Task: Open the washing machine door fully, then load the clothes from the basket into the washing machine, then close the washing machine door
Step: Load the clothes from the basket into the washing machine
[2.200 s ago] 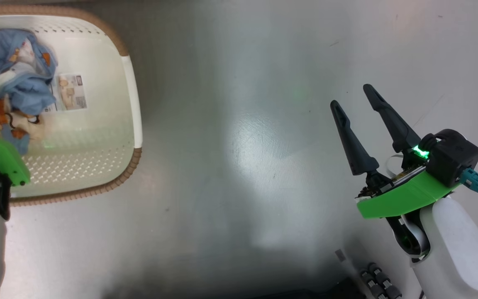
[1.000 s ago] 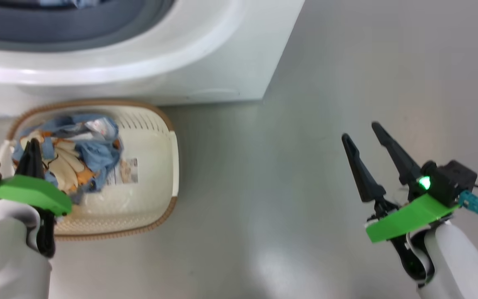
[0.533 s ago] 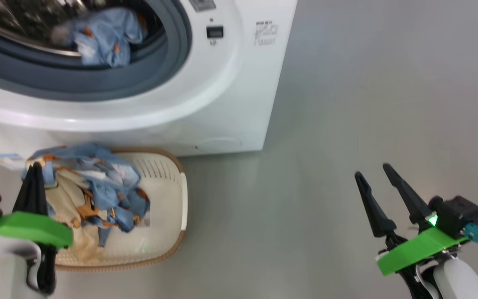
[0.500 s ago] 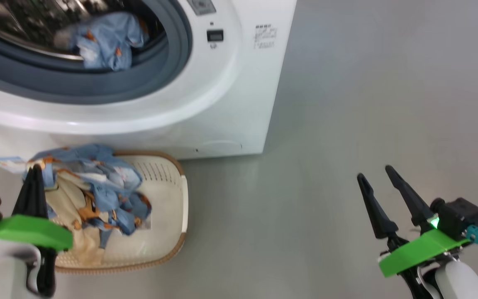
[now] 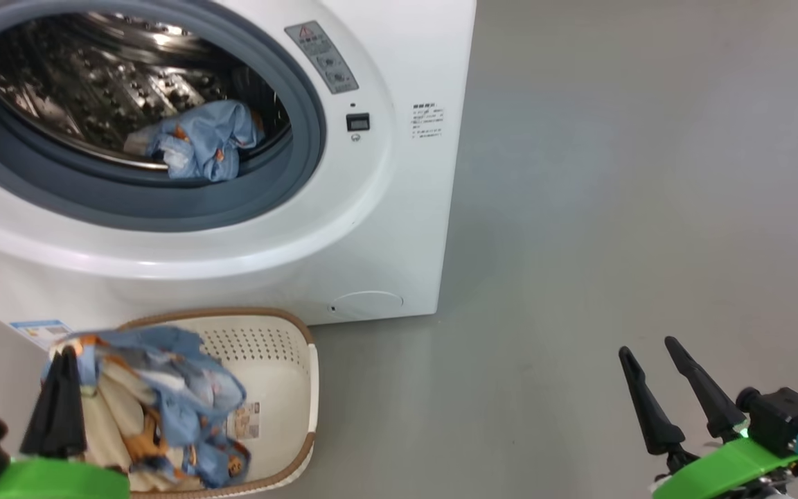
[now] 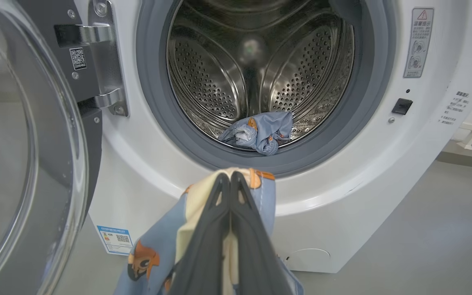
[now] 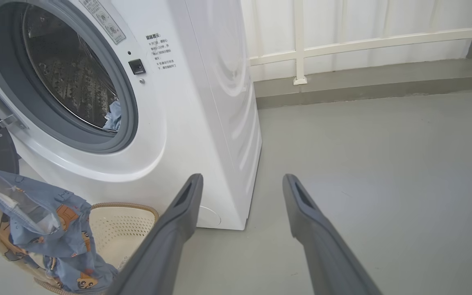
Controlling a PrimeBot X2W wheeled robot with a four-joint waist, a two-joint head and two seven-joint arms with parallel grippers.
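The washing machine (image 5: 385, 208) stands with its steel drum (image 6: 260, 61) exposed. The washing machine door (image 6: 27, 143) is swung wide to the left. One light-blue garment (image 5: 198, 142) lies at the drum's front lip (image 6: 260, 133). My left gripper (image 5: 63, 355) is shut on the clothes (image 5: 163, 402), a blue and cream bundle hanging over the basket (image 5: 288, 346). In the left wrist view the shut gripper (image 6: 230, 176) sits just below the drum opening, cloth (image 6: 154, 250) draping down. My right gripper (image 5: 647, 345) is open and holds nothing, over bare floor right of the machine.
Grey floor (image 5: 614, 173) spreads to the right of the machine. A white railing and wall (image 7: 342, 41) run behind it. The basket (image 7: 121, 221) sits against the machine's front, below the opening. A blue sticker (image 6: 115, 239) marks the lower front panel.
The head camera has tilted up from the basket to the open drum. My shut left gripper has lifted the bundle of clothes out of the basket toward the opening. The right gripper stays open.
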